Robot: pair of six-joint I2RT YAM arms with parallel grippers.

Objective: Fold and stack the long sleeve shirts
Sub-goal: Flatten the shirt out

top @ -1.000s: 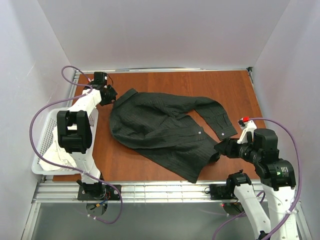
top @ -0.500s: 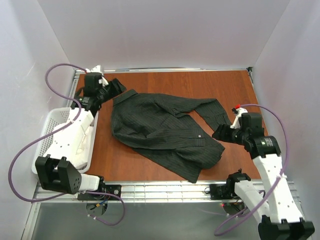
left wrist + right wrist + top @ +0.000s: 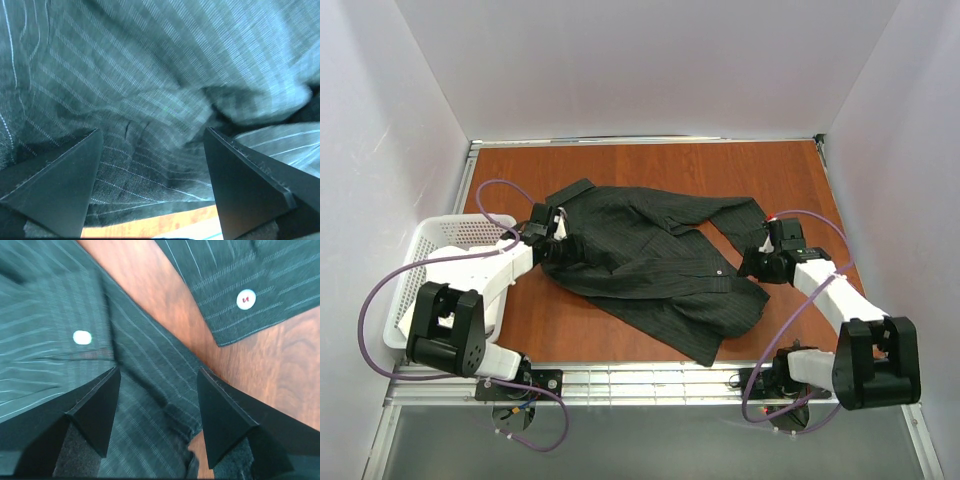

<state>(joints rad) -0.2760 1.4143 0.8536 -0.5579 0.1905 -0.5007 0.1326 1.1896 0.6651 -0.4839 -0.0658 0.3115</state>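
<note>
One long sleeve shirt (image 3: 650, 255), dark charcoal with pale pinstripes, lies rumpled across the wooden table. Its collar points back left and one sleeve bends to the right, ending in a cuff (image 3: 772, 258). My left gripper (image 3: 560, 246) hovers open at the shirt's left edge. In the left wrist view, pinstriped fabric (image 3: 150, 90) fills the space between the spread fingers (image 3: 65, 190). My right gripper (image 3: 752, 266) is open over the shirt's right edge. The right wrist view shows the hem fabric (image 3: 155, 390) under the gripper and the buttoned cuff (image 3: 245, 299) beyond.
A white mesh basket (image 3: 445, 235) sits at the table's left edge, partly covered by my left arm. Bare wood (image 3: 720, 170) shows behind the shirt and to its right. White walls close in the back and sides.
My left gripper opened and swung from the back-left corner down to the shirt's left edge. My right gripper moved forward to the shirt's right edge, beside the cuff.
</note>
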